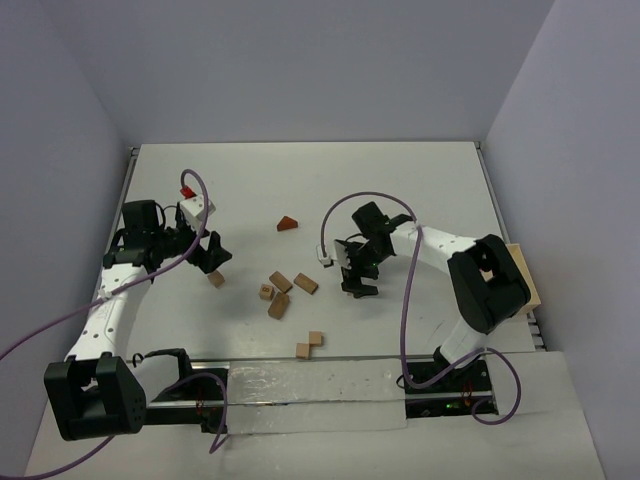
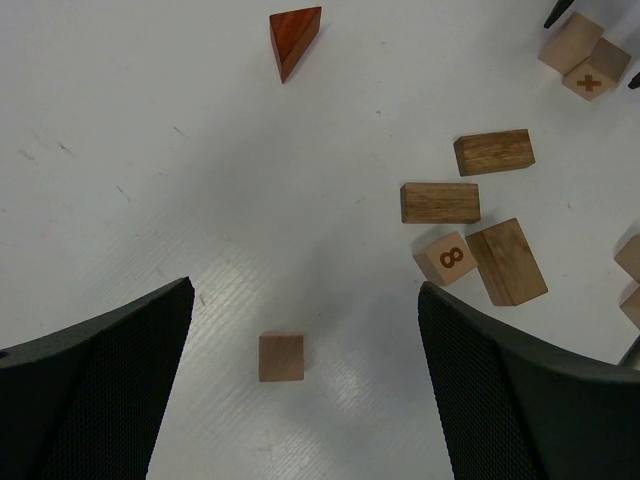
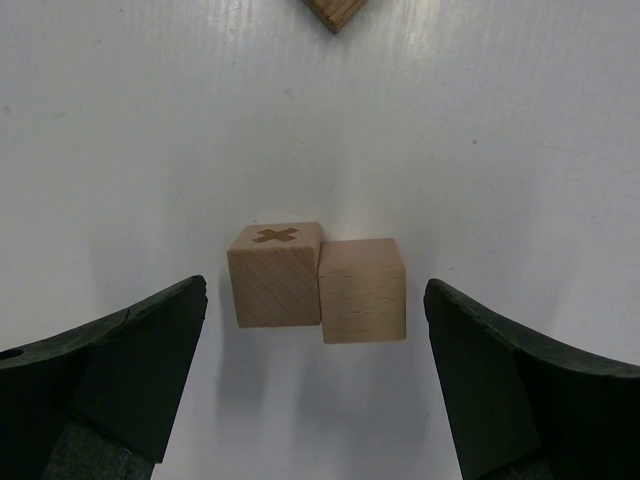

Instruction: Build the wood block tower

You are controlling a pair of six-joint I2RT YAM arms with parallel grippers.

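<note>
No tower stands. The wooden blocks [image 1: 279, 306] lie loose on the white worktop [image 1: 420, 190], spread across the middle of the overhead view.

**Left tool** [image 2: 305, 293]
- Fingers are set wide apart and hold nothing.
- In the left wrist view, a small plain cube [image 2: 281, 357] lies on the worktop between the two fingers, at lower centre, touching neither.
- A reddish-brown wedge [image 2: 294, 40] lies at top centre, well apart from the other blocks.
- At the right of that frame is a cluster of three short bricks [image 2: 440, 202]. A cube marked 8 [image 2: 444, 257] lies just beside the lowest brick.

**Right tool** [image 3: 315, 288]
- Fingers are set wide apart and hold nothing.
- In the right wrist view, a cube marked with a cross [image 3: 275, 275] and a plain cube [image 3: 363, 290] sit side by side, touching each other. They lie between the fingers, clear of both.

In the overhead view, a pair of cubes [image 1: 316, 339] lies corner to corner at lower centre, near the arm bases.
</note>
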